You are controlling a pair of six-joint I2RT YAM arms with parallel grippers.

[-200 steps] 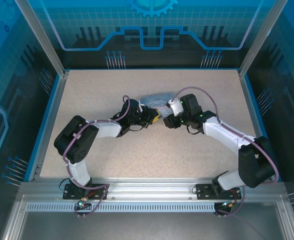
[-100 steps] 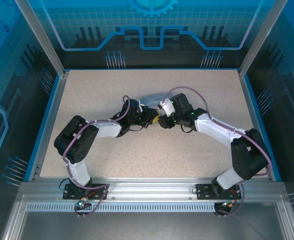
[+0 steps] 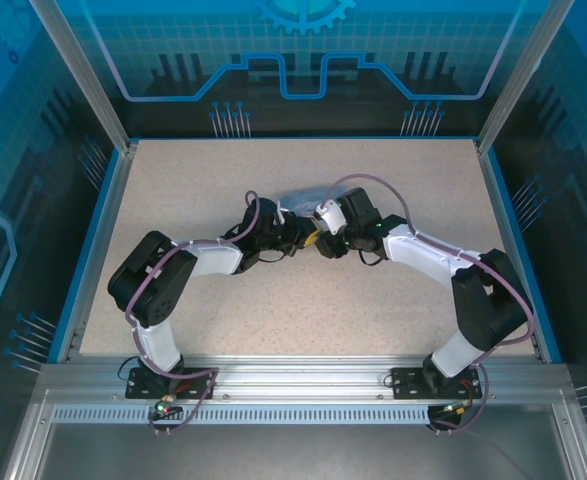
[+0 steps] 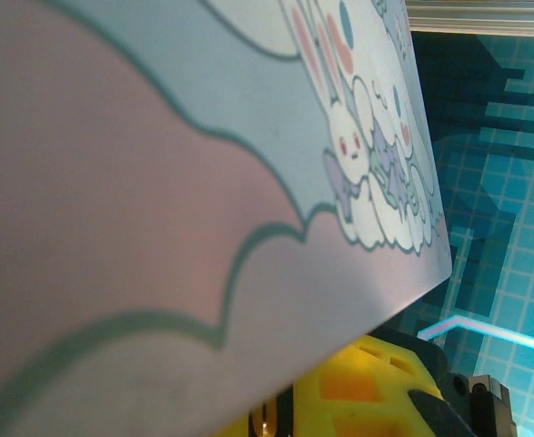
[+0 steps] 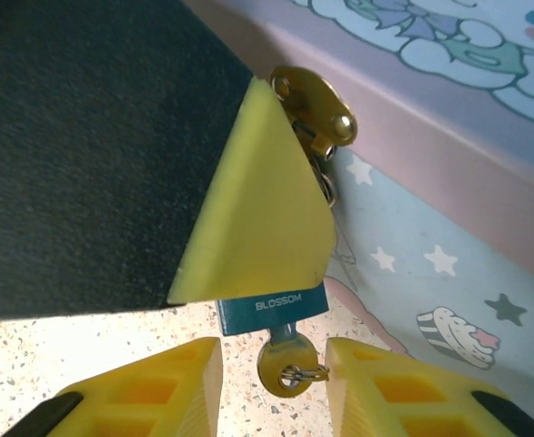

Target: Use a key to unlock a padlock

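Right wrist: fingers point(image 5: 139, 396) astride key point(image 5: 287, 364) under padlock point(image 5: 271, 309)

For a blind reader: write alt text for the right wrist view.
A key sits in a blue padlock hanging from the gold hasp of a pastel tin, between the open yellow fingers of the right end effector.

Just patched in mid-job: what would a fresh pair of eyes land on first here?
The small blue padlock hangs below the gold hasp on the pastel cartoon tin, partly covered by a yellow finger. Its key sits in the keyhole, and the right gripper straddles the key head, fingers either side with gaps showing.
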